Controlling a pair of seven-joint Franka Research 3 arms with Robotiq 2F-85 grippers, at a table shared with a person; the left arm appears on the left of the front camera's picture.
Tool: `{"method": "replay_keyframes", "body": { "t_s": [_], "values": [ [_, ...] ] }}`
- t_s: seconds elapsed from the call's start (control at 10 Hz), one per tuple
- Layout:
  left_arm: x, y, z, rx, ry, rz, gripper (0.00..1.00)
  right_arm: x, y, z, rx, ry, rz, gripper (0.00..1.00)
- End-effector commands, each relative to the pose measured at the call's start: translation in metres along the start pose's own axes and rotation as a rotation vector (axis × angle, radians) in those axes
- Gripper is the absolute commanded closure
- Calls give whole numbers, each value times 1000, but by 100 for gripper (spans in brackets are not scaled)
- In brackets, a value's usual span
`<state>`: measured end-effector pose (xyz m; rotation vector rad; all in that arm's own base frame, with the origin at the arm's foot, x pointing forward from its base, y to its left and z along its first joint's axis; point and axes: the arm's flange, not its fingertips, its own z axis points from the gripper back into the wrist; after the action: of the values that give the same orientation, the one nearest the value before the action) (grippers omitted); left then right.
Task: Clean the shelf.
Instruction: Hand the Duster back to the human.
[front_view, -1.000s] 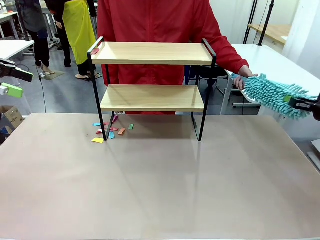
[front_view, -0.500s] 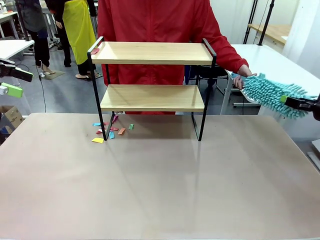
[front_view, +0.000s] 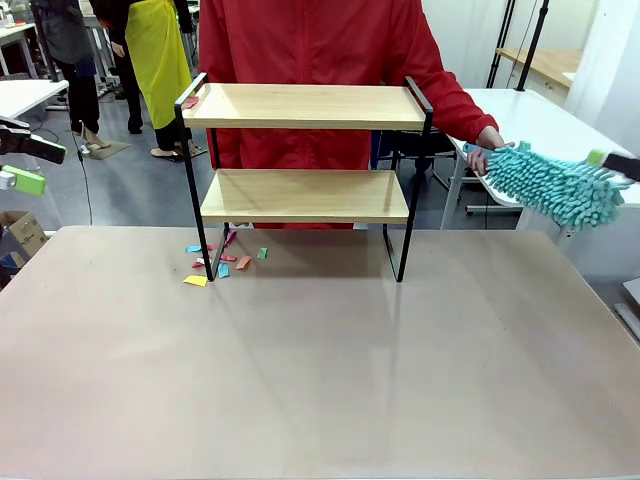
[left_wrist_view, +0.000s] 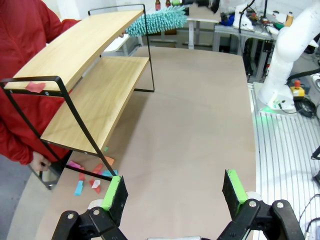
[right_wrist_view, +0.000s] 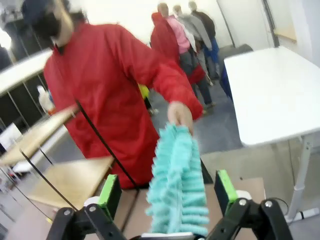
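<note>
Shelf (front_view: 305, 165) upper centre of front view, boards running left-right; duster (front_view: 555, 185) at right edge, held by person's hand (front_view: 483, 155), long axis toward shelf; right gripper (right_wrist_view: 167, 197) fingers apart, just above duster, nearer arm; left gripper (left_wrist_view: 175, 192) spread wide, empty, far left.

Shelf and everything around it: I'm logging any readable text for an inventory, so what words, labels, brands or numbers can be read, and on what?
None can be read.
The shelf shows plain boards, no print.
The paper scraps by its leg are blank coloured pieces.
The teal duster carries no label.
The bottles on the far table in the left wrist view are too small to read.
</note>
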<state>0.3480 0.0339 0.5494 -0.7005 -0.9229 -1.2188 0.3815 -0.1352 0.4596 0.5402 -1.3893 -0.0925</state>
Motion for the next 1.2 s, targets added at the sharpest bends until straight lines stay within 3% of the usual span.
{"method": "replay_keyframes", "body": {
  "t_s": [0.0, 0.3, 0.5, 0.6, 1.1],
  "values": [
    [2, 0, 0, -2, -25, -1, 0, 49, -7, 26, 38, -93, -135, 0],
    [2, 0, 0, -2, -25, -1, 0, 96, -50, 54, 44, -209, -364, 0],
    [2, 0, 0, -2, -25, -1, 0, 101, -71, 59, 54, -194, -412, 0],
    [2, 0, 0, -2, -25, -1, 0, 98, -48, 62, 20, -234, -341, 0],
    [2, 0, 0, -2, -25, -1, 0, 98, -48, 62, 20, -234, -341, 0]
  ]
}}
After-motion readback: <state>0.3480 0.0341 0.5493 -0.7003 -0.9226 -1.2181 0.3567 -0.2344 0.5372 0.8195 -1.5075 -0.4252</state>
